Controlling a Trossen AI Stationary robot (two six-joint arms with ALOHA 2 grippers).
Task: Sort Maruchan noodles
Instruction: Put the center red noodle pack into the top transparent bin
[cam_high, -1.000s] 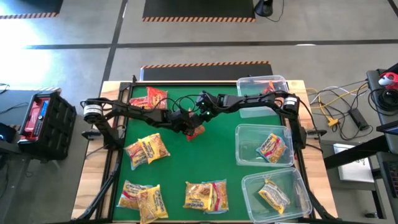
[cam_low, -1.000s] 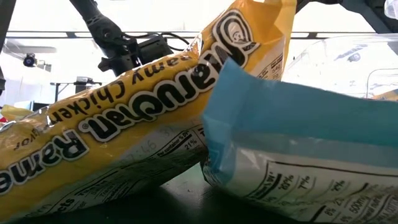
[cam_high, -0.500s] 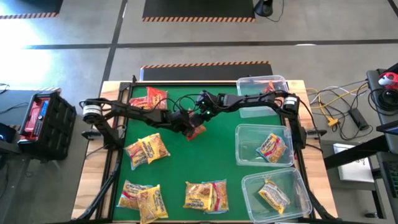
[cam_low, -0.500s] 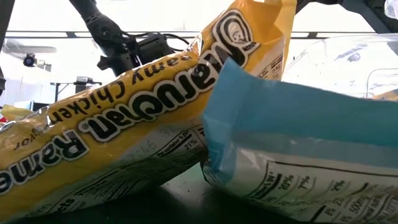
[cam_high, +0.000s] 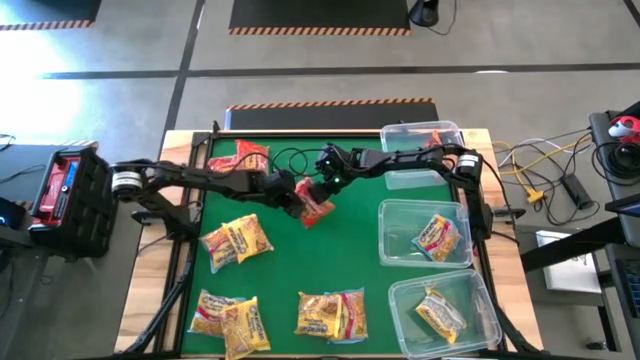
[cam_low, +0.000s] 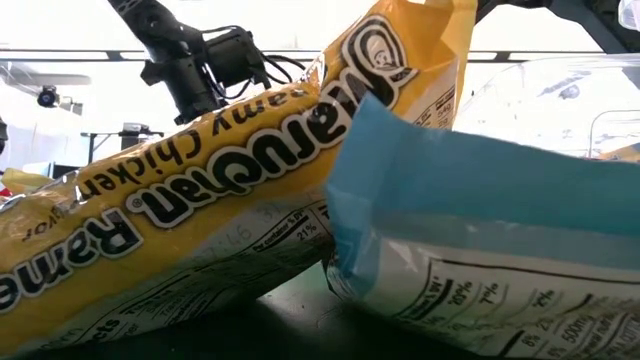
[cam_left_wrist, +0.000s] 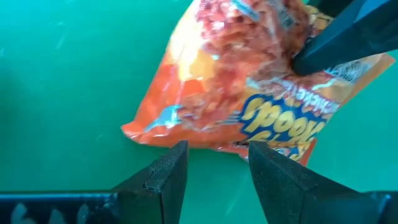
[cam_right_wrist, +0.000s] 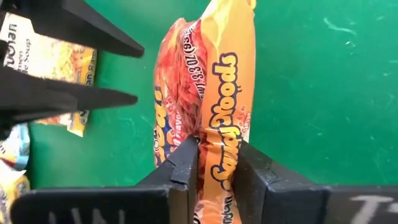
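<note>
Since a second ago your left arm has risen and turned a little: its jaws, still part open, now stand just clear of the orange-red packet (cam_high: 314, 207). Your right gripper (cam_high: 322, 186) has pinched that packet across its middle, near the middle of the green tabletop (cam_high: 300, 255). Yellow packets (cam_high: 237, 240) lie toward 7 o'clock; clear bins (cam_high: 425, 233) sit at 3 o'clock; another red packet (cam_high: 250, 156) lies at 10 o'clock.

Overhead view evenly lit, soft shadows. Low view blown out by backlit windows at 12 o'clock, near packets (cam_low: 200, 200) soft. Wrist views sharp, slight glare on plastic.
</note>
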